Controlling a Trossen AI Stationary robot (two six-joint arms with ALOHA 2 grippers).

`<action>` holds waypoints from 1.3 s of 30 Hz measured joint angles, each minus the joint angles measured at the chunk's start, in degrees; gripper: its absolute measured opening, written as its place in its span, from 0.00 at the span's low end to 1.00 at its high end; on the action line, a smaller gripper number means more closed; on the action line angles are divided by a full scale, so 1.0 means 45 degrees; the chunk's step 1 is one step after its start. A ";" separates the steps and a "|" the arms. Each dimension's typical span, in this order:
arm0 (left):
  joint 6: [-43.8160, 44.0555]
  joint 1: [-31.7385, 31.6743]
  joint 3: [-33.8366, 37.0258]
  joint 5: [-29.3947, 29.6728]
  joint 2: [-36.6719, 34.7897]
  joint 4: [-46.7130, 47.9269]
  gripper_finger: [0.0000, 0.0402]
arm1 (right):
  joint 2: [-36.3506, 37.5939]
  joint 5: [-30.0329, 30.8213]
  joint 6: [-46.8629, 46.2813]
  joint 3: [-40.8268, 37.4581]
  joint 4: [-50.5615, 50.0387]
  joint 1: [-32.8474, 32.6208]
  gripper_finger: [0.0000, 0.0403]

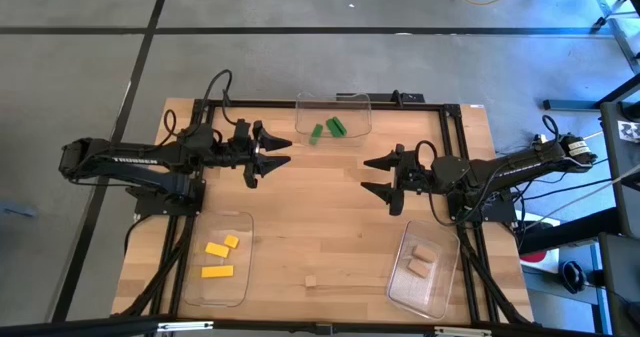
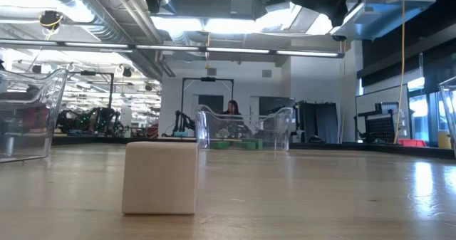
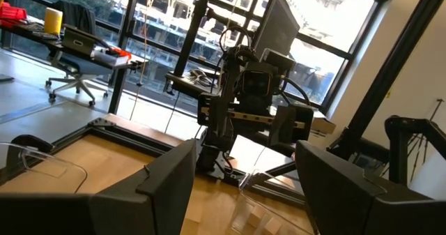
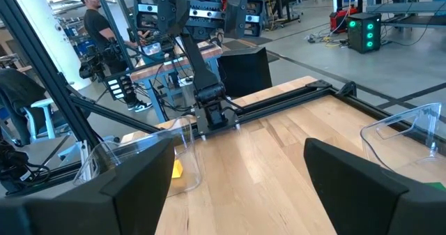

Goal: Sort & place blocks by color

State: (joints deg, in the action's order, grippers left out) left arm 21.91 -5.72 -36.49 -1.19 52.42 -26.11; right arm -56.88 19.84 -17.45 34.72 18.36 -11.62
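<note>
- Three yellow blocks (image 1: 219, 256) sit in the clear tray (image 1: 214, 292) at the near-left corner of the table (image 1: 330, 217): little flat rectangles, two bunched together and the third lying lengthwise just below them.
- Green blocks (image 1: 328, 129) are in the far tray (image 1: 333, 101) at the table's back edge; I can make out one on its own and a pair bunched so close I can't split them.
- Two pale tan wood blocks (image 1: 421, 259) lie in the near-right tray (image 1: 429, 297), touching or nearly so.
- One loose tan block (image 1: 311, 279) stands on bare wood near the front edge, between the two near trays. In the low view it looks like a plain, smooth cube (image 2: 159, 177).
- Left gripper (image 1: 281, 153) hovers above the table's left-middle, fingers spread, holding nothing.
- Right gripper (image 1: 371, 175) faces it from right of centre, fingers also apart and empty.
- A person (image 4: 100, 26) stands in the room beyond.
</note>
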 joint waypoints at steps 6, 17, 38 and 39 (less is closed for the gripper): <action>0.0434 0.0741 -0.0033 0.0081 0.0269 0.0190 0.59 | 0.0000 0.0000 0.0000 0.0000 0.0002 0.0000 0.80; -0.0983 0.3880 -0.5019 0.0465 0.3721 0.8788 0.59 | 0.0000 0.0505 0.1238 0.0000 0.0001 -0.0010 0.80; 0.3995 0.9004 -1.0208 0.4134 1.3489 1.0644 0.59 | 0.0010 0.1171 0.2992 0.0000 -0.0469 -0.0005 0.80; 0.3948 0.9068 -1.0214 0.4158 1.3712 1.0687 0.59 | 0.0010 0.1168 0.2990 0.0000 -0.0466 -0.0005 0.80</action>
State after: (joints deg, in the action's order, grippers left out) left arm 39.67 35.09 -82.46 17.52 114.13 21.99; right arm -56.84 25.09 -4.00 34.72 16.26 -11.64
